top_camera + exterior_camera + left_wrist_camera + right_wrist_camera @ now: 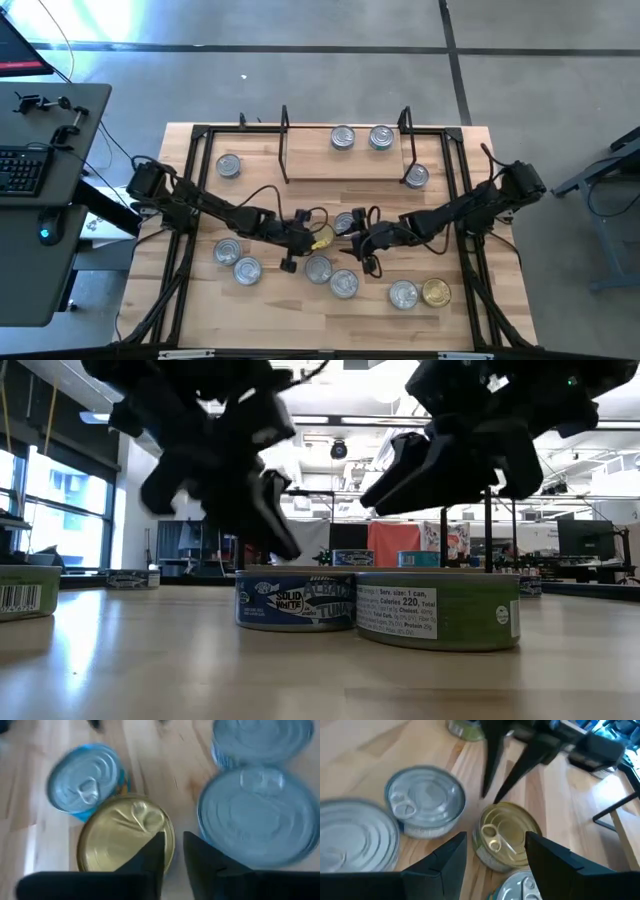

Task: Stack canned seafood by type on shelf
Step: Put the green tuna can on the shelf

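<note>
A gold-lidded can (323, 237) (507, 832) lies flat on the table's middle, with a silver-lidded, blue-sided can (345, 222) (85, 777) close beside it. My left gripper (308, 238) (173, 840) points down at the gold can's rim, its fingers a narrow gap apart. My right gripper (355, 240) (496, 840) is open and hovers over the gold can from the other side, one finger toward each side of it, touching nothing. The shelf (345, 165) stands at the far middle with two silver cans (343, 138) (381, 137) resting flat on its board. My left gripper's fingertips (485, 795) slant down from the table's left side to the gold can's rim (502, 806). One finger (152, 852) overlaps the lid's edge in the left wrist view. I cannot tell whether they touch the can, which lies flat on the table.
Several silver cans (318, 268) (247, 270) (403, 294) and a second gold can (436, 292) lie along the near half. A can (228, 166) sits left of the shelf and another (416, 176) at its right end. A black tube frame (195, 200) rings the table.
</note>
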